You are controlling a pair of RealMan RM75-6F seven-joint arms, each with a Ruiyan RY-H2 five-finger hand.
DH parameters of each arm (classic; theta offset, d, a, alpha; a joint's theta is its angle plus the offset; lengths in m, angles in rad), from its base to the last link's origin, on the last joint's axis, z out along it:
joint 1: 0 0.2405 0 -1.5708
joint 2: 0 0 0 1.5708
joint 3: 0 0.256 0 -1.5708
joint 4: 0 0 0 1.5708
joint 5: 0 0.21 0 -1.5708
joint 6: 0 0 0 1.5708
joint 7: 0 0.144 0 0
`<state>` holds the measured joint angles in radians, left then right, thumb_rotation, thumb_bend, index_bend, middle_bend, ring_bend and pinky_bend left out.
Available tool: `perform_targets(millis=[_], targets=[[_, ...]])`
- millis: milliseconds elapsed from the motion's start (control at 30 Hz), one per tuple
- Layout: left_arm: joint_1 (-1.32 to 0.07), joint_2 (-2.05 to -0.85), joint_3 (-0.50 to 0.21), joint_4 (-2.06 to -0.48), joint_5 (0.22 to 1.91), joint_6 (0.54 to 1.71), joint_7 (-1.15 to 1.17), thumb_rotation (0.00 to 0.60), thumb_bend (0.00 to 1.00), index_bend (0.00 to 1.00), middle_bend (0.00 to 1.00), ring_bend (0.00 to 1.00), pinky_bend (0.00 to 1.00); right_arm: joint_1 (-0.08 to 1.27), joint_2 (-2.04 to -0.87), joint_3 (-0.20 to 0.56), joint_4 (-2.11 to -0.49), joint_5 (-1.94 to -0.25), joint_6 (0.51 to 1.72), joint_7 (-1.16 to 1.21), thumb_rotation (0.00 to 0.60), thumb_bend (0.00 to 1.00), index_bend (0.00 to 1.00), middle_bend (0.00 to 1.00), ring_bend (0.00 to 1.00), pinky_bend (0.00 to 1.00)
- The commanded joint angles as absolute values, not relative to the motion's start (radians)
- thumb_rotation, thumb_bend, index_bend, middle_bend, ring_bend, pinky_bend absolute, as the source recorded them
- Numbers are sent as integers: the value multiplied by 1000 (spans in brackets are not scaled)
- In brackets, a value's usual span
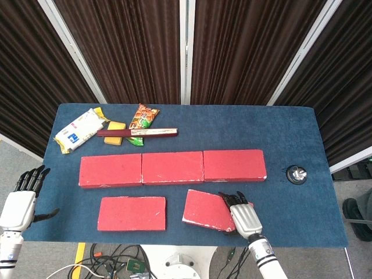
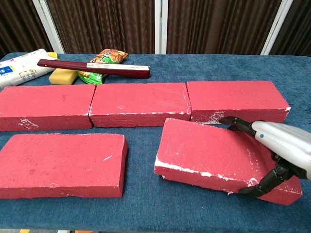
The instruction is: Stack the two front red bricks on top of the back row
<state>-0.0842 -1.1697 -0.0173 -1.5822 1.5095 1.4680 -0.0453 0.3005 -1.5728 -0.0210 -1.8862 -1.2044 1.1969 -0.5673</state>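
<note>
Red bricks (image 1: 172,167), white-scuffed edges, on dark blue table cloth (image 1: 290,133).

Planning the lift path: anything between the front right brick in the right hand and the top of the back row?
Nothing visible. The right hand grips the front right brick at its right end; the back row lies directly behind it, its top bare.

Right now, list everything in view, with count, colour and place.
back-row bricks: three, red, end to end across mid-table
front left brick: one, red, flat near front edge
front right brick: one, red, gripped at its right end
white packet: one, back left
yellow sponge: one, beside packet
snack bag: one, orange-green, back left
dark red stick: one, across sponge
metal knob: one, right edge
left hand: off table's left
right hand: holds front right brick
</note>
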Motion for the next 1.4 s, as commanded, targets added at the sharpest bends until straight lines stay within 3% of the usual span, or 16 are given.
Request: perform_targets(millis=[33, 167, 300, 400, 600, 933, 1067, 1400], targets=[[-84, -1168, -17, -1584, 1510, 1468, -44, 600, 0, 6, 0, 0, 0, 306, -1514, -18, -1938, -1264, 1213, -541, 600, 134, 0, 239, 127, 0], [-85, -1164, -17, -1590, 1510, 1466, -40, 600, 0, 5, 0, 0, 0, 337, -1420, 32, -2005, -1303, 1212, -516, 600, 134, 0, 240, 130, 0], [-86, -1162, -17, -1595, 1509, 1464, -37, 600, 0, 6, 0, 0, 0, 409, -1339, 132, -2015, -1276, 1162, -504, 600, 134, 0, 245, 142, 0], [-89, -1161, -17, -1597, 1507, 1458, -35, 600, 0, 6, 0, 0, 0, 497, -1300, 214, -1948, -1237, 1051, -430, 600, 133, 0, 236, 142, 0], [-94, -1165, -17, -1589, 1497, 1442, -43, 600, 0, 6, 0, 0, 0, 640, -1287, 298, -1757, -1226, 828, -190, 600, 132, 0, 192, 127, 0], [-104, -1164, -22, -1577, 1485, 1423, -55, 600, 0, 6, 0, 0, 0, 802, -1369, 298, -1462, -1292, 648, 11, 600, 130, 0, 175, 92, 0], [-108, -1170, -22, -1568, 1483, 1414, -61, 600, 0, 6, 0, 0, 0, 844, -1396, 285, -1402, -1324, 612, 71, 600, 83, 0, 171, 87, 0], [-107, -1174, -21, -1547, 1479, 1411, -88, 600, 0, 6, 0, 0, 0, 868, -1445, 240, -1363, -1308, 610, 106, 600, 89, 0, 165, 80, 0]])
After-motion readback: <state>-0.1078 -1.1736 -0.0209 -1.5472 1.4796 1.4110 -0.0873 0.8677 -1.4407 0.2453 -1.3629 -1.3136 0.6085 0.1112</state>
